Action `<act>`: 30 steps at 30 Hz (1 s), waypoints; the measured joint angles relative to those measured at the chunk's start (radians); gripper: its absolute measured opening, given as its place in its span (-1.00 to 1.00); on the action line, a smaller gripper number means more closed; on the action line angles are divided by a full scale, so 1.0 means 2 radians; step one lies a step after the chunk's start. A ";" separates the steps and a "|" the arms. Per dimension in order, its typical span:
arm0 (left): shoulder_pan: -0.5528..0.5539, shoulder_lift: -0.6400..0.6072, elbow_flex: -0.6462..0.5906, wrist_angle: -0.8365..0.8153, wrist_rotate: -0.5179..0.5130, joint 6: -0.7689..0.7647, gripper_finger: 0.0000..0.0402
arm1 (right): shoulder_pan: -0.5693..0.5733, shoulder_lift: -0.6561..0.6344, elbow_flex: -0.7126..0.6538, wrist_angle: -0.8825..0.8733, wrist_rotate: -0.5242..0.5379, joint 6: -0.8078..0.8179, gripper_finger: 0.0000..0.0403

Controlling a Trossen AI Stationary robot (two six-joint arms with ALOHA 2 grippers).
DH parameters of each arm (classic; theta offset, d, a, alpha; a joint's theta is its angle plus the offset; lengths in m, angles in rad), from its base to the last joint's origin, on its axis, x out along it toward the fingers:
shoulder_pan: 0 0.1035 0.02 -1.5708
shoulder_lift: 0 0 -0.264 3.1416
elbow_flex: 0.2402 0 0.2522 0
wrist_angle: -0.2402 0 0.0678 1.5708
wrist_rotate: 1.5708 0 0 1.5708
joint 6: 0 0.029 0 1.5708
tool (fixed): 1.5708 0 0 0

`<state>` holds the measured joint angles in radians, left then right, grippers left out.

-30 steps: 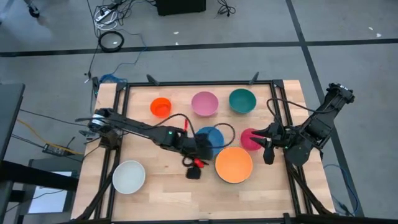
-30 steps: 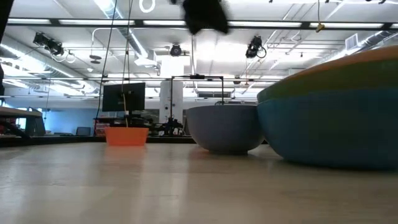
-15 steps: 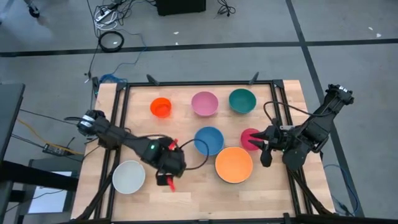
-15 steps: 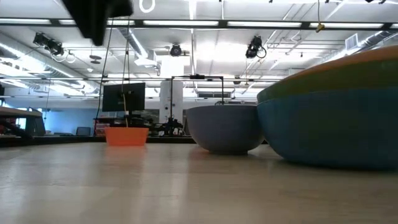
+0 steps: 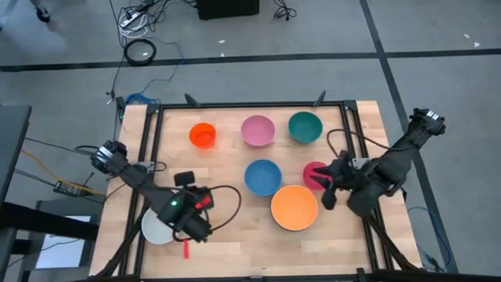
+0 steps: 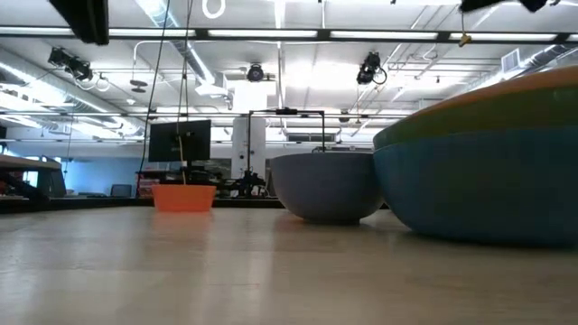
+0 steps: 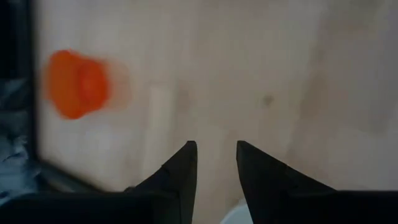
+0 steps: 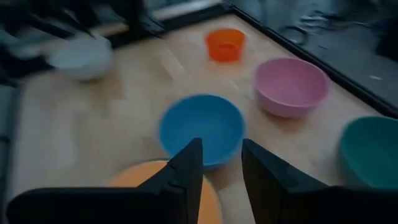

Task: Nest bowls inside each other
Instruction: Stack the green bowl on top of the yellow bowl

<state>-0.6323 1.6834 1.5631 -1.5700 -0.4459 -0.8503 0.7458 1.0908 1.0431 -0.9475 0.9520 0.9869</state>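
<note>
Several bowls stand on the wooden table: a small orange-red bowl [image 5: 202, 135], a pink bowl [image 5: 257, 130], a teal bowl [image 5: 304, 127], a blue bowl [image 5: 263, 177], a small magenta bowl [image 5: 311, 172], a large orange bowl [image 5: 294, 207] and a white bowl [image 5: 155, 227]. In the low view the large bowl [image 6: 479, 171] shows an orange rim over green and blue bands. My left gripper [image 5: 186, 244] hangs open over bare wood beside the white bowl, nothing between its fingers [image 7: 216, 149]. My right gripper [image 5: 333, 196] stands open beside the magenta bowl, pointing toward the blue bowl [image 8: 202, 127].
Black frame rails [image 5: 149, 157] run along the table's left, far and right sides. Cables trail from both arms across the wood. Bare wood lies along the near edge [image 5: 250, 247] and between the orange-red and white bowls.
My left gripper has swung from beside the blue bowl in the middle of the table toward the left edge, turning as it went, and now hangs over bare wood beside the white bowl. The bowls have stayed where they were.
</note>
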 joint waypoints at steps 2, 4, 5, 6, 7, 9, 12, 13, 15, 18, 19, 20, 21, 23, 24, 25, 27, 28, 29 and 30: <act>-0.010 -0.015 -0.003 0.000 -0.029 -0.025 -0.40 | -0.021 0.013 0.000 -0.023 -0.006 0.010 -0.54; -0.023 -0.037 -0.009 0.003 -0.061 -0.048 -0.40 | -0.046 0.023 0.000 -0.047 -0.015 0.018 -0.56; -0.028 -0.047 -0.010 0.000 -0.076 -0.059 -0.40 | -0.059 0.030 0.000 -0.059 -0.020 0.022 -0.56; -0.032 -0.058 -0.012 0.000 -0.091 -0.069 -0.40 | -0.072 0.034 0.000 -0.070 -0.020 0.025 -0.57; -0.035 -0.070 -0.015 0.000 -0.106 -0.079 -0.41 | -0.084 0.036 0.000 -0.078 -0.020 0.027 -0.58; -0.041 -0.092 -0.023 0.002 -0.134 -0.097 -0.43 | -0.111 0.035 0.000 -0.091 -0.022 0.026 -0.59; -0.046 -0.128 -0.040 0.003 -0.162 -0.117 -0.47 | -0.167 0.029 0.000 -0.099 -0.066 0.016 -0.59; -0.046 -0.141 -0.048 0.005 -0.165 -0.122 -0.47 | -0.188 0.026 0.000 -0.101 -0.086 0.013 -0.59; -0.046 -0.162 -0.064 0.006 -0.175 -0.133 -0.48 | -0.232 0.025 0.000 -0.101 -0.122 0.001 -0.56; -0.046 -0.191 -0.085 0.007 -0.191 -0.143 -0.48 | -0.295 0.026 0.000 -0.091 -0.182 -0.031 -0.49; -0.046 -0.198 -0.091 0.008 -0.198 -0.144 -0.48 | -0.316 0.026 0.000 -0.086 -0.201 -0.042 -0.46; -0.046 -0.203 -0.096 0.009 -0.206 -0.144 -0.48 | -0.337 0.027 0.000 -0.079 -0.218 -0.055 -0.42; -0.046 -0.209 -0.101 0.012 -0.216 -0.144 -0.48 | -0.357 0.027 0.000 -0.066 -0.236 -0.074 -0.39; -0.046 -0.216 -0.110 0.011 -0.237 -0.139 -0.48 | -0.393 0.027 0.000 -0.021 -0.276 -0.121 -0.33; -0.046 -0.218 -0.114 0.008 -0.243 -0.133 -0.48 | -0.409 0.027 0.000 0.007 -0.295 -0.145 -0.29; -0.046 -0.219 -0.114 0.002 -0.245 -0.125 -0.48 | -0.424 0.027 0.000 0.037 -0.315 -0.168 -0.26; -0.046 -0.219 -0.115 0.000 -0.247 -0.111 -0.48 | -0.453 0.031 0.000 0.080 -0.352 -0.203 -0.20; -0.046 -0.219 -0.115 0.001 -0.247 -0.102 -0.48 | -0.467 0.034 0.000 0.091 -0.365 -0.215 -0.17; -0.046 -0.219 -0.115 0.003 -0.247 -0.101 -0.47 | -0.479 0.038 0.000 0.093 -0.374 -0.225 -0.14; -0.046 -0.219 -0.115 0.002 -0.248 -0.103 -0.47 | -0.490 0.044 0.000 0.093 -0.376 -0.235 -0.12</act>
<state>-0.7238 1.2461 1.3338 -1.5650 -0.9413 -1.0565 -0.2341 1.1795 1.0435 -0.7616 0.2005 0.5167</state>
